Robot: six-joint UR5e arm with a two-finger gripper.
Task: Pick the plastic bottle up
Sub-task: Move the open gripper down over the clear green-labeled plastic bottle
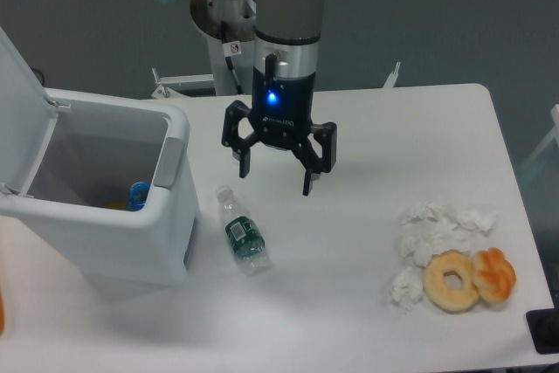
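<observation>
Black two-finger gripper (277, 176) hangs from the UR5e arm (284, 6) over the middle of the tabletop (384, 128), toward its far edge, with a blue light glowing on its body. Its fingers (312, 168) are spread wide apart and point downward, holding nothing.

Below and slightly left of the gripper, nearer the front edge, the plastic bottle (241, 231) lies on its side on the tabletop. It is small and clear with a dark green label, its cap end pointing toward the far edge and its base toward the front. It is apart from the gripper's fingertips.

Just left of the bottle stands a white bin (166, 216) at the left side of the tabletop, its lid (19, 93) swung up and open. Inside the bin a blue-capped object (138, 195) shows beside something orange.

Toward the front right corner lie crumpled white tissues (432, 224). Touching them sits a plain ring doughnut (452, 280), and against its right side an orange glazed pastry (494, 273). A dark object (545, 331) sits at the right edge by the front corner; what it is cannot be told.
</observation>
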